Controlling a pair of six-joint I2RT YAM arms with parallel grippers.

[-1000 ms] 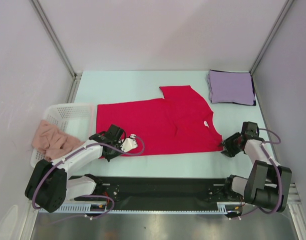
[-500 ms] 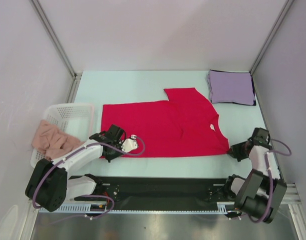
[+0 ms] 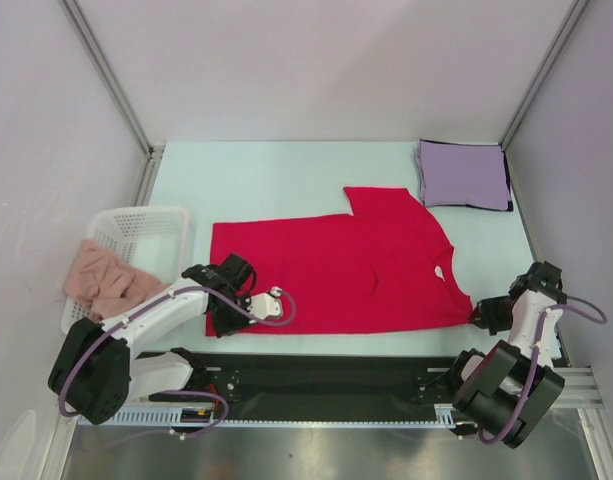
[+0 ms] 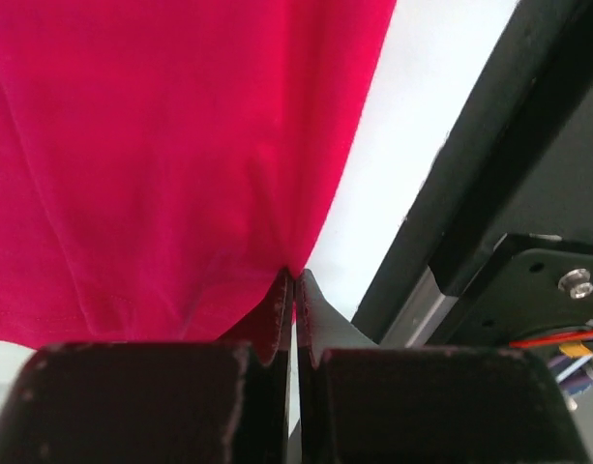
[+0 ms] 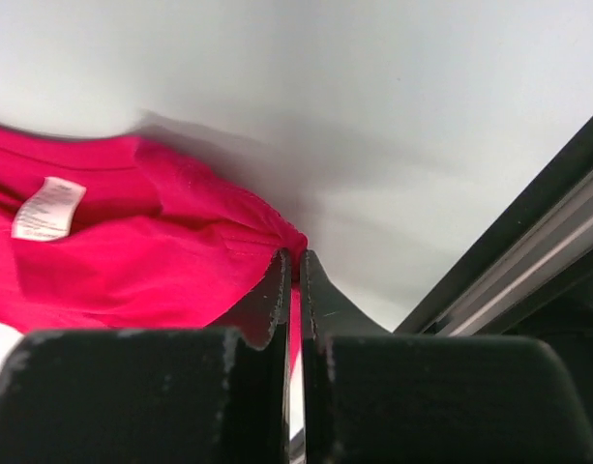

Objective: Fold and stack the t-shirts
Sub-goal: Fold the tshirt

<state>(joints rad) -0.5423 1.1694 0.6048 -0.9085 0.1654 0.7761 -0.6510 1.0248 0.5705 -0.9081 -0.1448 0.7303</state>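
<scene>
Top external view gives us the pale bench (image 3: 266, 170) walled on three sides, and the largest thing on it is the crimson t-shirt (image 3: 336, 270), spread flat across the near middle with its length running left to right and one sleeve pointing toward the far wall. Well apart from it, in the far right corner, we see the lavender t-shirt (image 3: 464, 174) folded into a square. At the left edge of the bench stands a white mesh basket (image 3: 136, 225), with a pinkish cloth (image 3: 101, 280) hanging over its left rim. Both arms reach in low from the near edge. We find the left pincer (image 3: 222, 320) at the near left corner of the crimson t-shirt; from the left wrist view its jaws are pressed together on a pinch of the red hem, the cloth puckering up into the left pincer (image 4: 294, 285) beside the black rail (image 4: 489, 184). We find the right pincer (image 3: 483, 315) at the near right corner of the same shirt, by the collar end; from the right wrist view its jaws are likewise clamped on a fold of red cloth at the tip of the right pincer (image 5: 293, 266). Smallest of all, the white neck label (image 5: 47, 208) lies on the red fabric to the left of that grip.
</scene>
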